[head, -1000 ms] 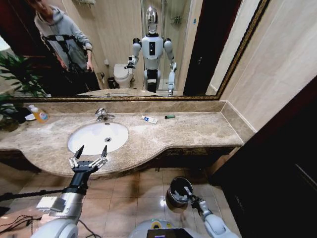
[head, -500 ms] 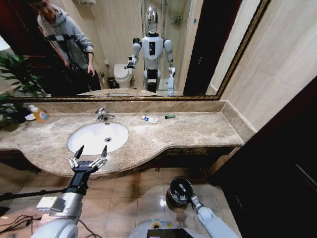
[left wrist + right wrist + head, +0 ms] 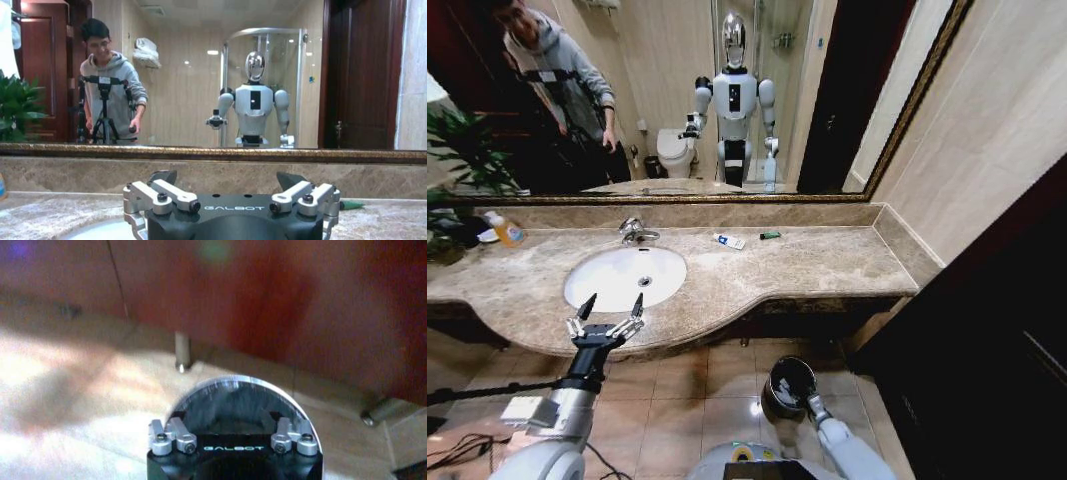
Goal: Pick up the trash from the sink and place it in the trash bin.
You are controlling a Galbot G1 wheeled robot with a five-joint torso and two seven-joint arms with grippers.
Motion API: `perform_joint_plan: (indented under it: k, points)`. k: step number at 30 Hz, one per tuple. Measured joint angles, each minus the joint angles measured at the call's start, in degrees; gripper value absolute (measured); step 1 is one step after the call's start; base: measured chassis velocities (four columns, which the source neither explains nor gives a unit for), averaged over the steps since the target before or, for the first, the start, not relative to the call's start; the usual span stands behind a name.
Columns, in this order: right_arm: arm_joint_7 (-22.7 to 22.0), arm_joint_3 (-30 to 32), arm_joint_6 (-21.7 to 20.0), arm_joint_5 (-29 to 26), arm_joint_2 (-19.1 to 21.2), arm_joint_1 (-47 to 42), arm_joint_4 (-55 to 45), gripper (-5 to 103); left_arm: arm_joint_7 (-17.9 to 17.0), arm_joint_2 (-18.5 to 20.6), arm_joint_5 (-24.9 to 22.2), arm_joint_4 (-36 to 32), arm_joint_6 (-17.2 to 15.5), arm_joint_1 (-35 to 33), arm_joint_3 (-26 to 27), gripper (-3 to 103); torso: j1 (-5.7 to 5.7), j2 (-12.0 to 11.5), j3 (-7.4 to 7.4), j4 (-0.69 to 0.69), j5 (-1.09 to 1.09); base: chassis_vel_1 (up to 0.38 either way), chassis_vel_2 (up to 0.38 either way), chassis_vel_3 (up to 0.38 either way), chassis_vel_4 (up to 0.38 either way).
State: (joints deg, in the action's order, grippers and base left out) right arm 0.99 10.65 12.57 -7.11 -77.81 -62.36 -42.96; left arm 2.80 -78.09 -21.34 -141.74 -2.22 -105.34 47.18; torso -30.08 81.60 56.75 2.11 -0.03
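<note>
The white oval sink (image 3: 624,277) is set in the marble counter, and its basin holds no litter that I can see. Behind it on the counter lie a blue-and-white tube (image 3: 729,241) and a tiny green-black piece (image 3: 770,235), the latter also in the left wrist view (image 3: 351,204). My left gripper (image 3: 609,312) hovers open and empty at the counter's front edge below the sink; its fingertips (image 3: 164,176) stand wide apart. The dark round trash bin (image 3: 789,380) stands on the floor. My right gripper (image 3: 811,404) reaches over the bin's rim, open and empty, its fingers in the bin's mouth.
A chrome faucet (image 3: 635,232) rises behind the basin. An orange-labelled soap bottle (image 3: 505,231) and a plant (image 3: 457,170) stand at the counter's far left. A large mirror backs the counter, and dark wooden panelling closes in on the right. Tiled floor surrounds the bin.
My right arm has moved lower at the trash bin, and its gripper has opened wider. The left gripper has not moved.
</note>
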Motion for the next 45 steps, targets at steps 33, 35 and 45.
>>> perform_joint_plan:
  k: [33, 35, 45]
  points:
    - [-11.3, 27.38, -1.82, -5.26, -0.76, -37.11, -80.0, 100, 0.0, 0.0, 0.0, 0.0, 0.0, 0.0, 0.0, 100, 0.01, 0.0, -0.01, -0.01, 0.01, 0.0, 0.0, 0.0, 0.0]
    - [-10.79, 26.86, -4.13, -5.59, -0.48, -36.07, -82.89, 100, 0.0, 0.0, 0.0, 0.0, 0.0, 0.0, 0.0, 100, 0.01, 0.01, 0.0, -0.01, -0.01, 0.0, 0.0, 0.0, 0.0]
    - [-8.4, 18.83, -13.21, -8.52, 3.68, -22.41, -82.99, 100, 0.0, 0.0, 0.0, 0.0, 0.0, 0.0, 0.01, 100, 0.0, 0.0, 0.01, 0.0, 0.04, 0.0, 0.0, 0.0, 0.0]
